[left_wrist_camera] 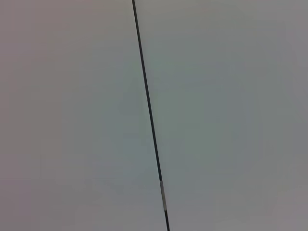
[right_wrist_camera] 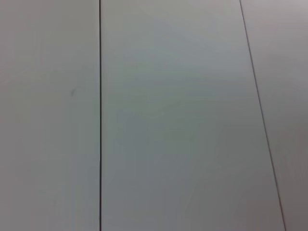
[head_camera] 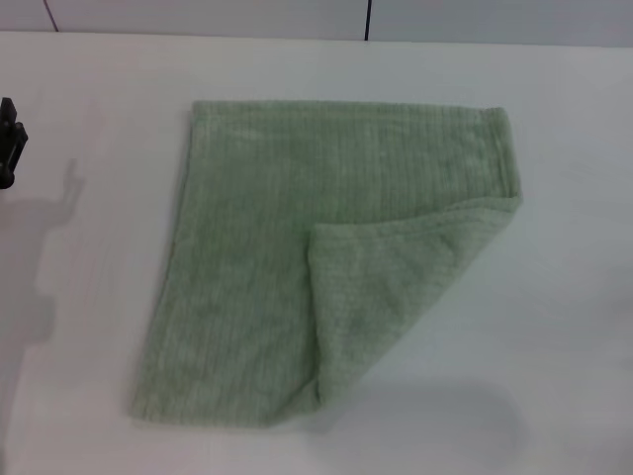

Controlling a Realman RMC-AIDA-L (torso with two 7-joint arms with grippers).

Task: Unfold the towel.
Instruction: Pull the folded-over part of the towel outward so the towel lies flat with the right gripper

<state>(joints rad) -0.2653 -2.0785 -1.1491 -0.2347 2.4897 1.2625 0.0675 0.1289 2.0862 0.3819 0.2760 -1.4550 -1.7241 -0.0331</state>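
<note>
The pale sage-green ribbed towel lies flat in the middle of the white table in the head view. Its near right corner is folded over diagonally, forming a triangular flap that rests on top of the cloth. A small black part of my left gripper shows at the far left edge of the head view, well away from the towel. My right gripper is out of view. Both wrist views show only plain grey panels with thin dark seams.
The white table extends all around the towel. A grey panelled wall with dark vertical seams runs along the table's far edge. A shadow of the left arm falls on the table at the left.
</note>
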